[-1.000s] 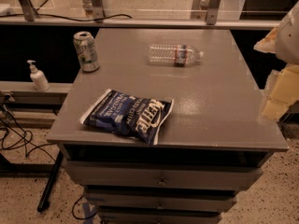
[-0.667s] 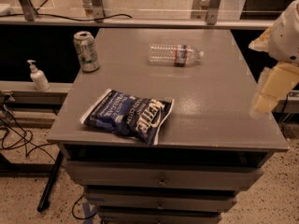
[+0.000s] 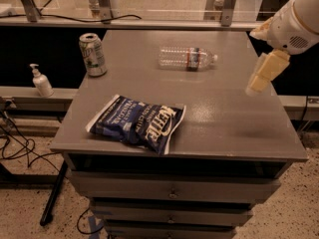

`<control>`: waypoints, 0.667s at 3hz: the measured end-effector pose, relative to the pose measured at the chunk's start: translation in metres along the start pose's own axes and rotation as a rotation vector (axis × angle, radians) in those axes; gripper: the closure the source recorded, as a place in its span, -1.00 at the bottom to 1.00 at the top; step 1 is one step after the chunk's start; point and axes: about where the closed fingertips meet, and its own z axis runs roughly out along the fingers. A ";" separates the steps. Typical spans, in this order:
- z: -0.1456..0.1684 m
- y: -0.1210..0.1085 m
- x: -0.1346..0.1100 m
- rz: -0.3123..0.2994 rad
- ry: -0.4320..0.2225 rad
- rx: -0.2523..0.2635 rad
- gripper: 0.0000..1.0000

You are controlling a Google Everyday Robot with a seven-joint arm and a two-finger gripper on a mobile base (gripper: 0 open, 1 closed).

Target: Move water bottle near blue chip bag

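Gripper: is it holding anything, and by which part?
Nothing is held. The gripper is over the right side of the table, apart from the water bottle, which lies on its side near the back, untouched.

cream jaws at right, dark blue chip bag (image 3: pixel 137 123)

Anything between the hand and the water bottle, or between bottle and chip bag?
Nothing visible. The hand hangs over the tabletop's right side; only bare surface separates it from the water bottle, and the bottle from the blue chip bag. The drink can stands aside, left.
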 end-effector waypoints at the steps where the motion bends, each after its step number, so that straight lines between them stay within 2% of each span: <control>1: 0.018 -0.052 -0.009 -0.004 -0.053 0.041 -1.00; 2: 0.038 -0.090 -0.033 0.024 -0.104 0.060 -1.00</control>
